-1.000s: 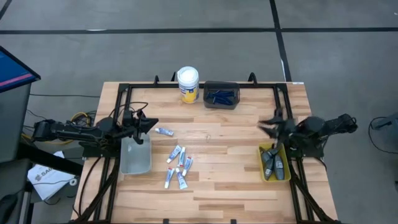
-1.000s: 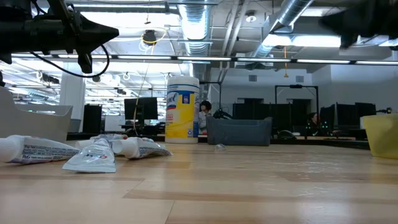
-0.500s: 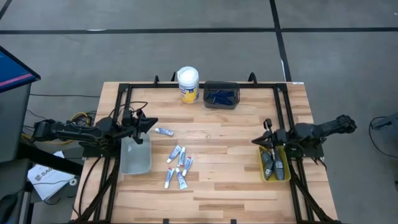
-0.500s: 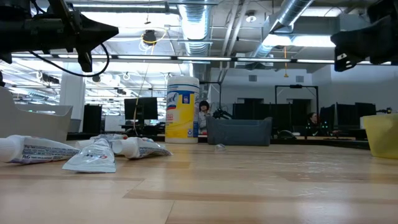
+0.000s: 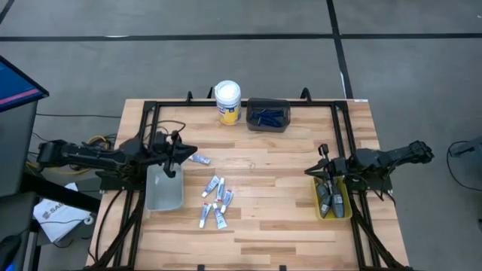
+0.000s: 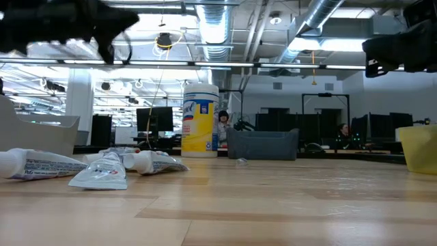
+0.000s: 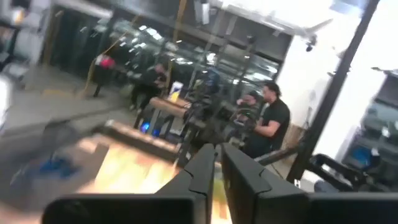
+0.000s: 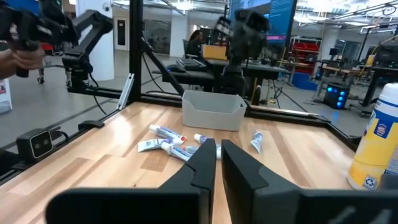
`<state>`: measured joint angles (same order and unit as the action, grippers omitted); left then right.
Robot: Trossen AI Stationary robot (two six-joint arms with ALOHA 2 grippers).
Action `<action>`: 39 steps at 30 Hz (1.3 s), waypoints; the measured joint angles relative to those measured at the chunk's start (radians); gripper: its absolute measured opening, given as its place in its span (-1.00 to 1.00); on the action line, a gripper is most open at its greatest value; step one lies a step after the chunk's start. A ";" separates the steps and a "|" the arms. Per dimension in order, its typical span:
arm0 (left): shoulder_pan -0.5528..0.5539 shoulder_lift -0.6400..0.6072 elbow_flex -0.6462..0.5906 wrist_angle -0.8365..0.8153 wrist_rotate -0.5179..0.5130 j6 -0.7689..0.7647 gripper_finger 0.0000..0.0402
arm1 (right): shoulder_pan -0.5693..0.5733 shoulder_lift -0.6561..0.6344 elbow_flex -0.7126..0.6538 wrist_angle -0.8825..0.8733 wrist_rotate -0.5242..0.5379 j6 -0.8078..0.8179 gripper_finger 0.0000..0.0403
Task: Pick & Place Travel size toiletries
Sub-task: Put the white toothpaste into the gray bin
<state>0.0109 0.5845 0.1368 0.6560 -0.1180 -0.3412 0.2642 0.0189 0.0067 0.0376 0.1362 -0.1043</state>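
Pods [image 5: 330, 200] are sitting in the yellow tray [image 5: 344, 213], razors [image 5: 267, 117] in the dark one — several tubes [image 5: 215, 202] are lying loose on the worktop [image 5: 271, 226]. Both tools — left [image 5: 179, 153], right [image 5: 322, 167] — are seemingly hanging clenched, empty.

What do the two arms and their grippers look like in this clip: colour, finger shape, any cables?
Both arms are dark, near-black and jointed. The left gripper and right gripper each end in two slim dark fingers, flat-sided and tapering to squared tips. A thin black cable loops near the left arm's wrist. No markings are readable.
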 joint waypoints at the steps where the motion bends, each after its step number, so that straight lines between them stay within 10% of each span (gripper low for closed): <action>1: 0.000 0.025 0.033 -0.008 0.024 0.037 -0.81 | 0.000 0.000 0.000 0.000 0.000 0.000 -0.91; 18: 0.055 0.602 0.425 -0.763 -0.145 0.328 0.43 | 0.000 0.000 -0.001 0.000 0.002 0.000 -0.90; 39: 0.164 0.793 0.447 -0.946 -0.083 0.285 0.50 | 0.000 0.000 -0.002 0.000 0.002 0.000 -0.90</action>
<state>0.1747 1.3773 0.5838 -0.2902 -0.2015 -0.0566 0.2646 0.0194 0.0051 0.0376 0.1383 -0.1047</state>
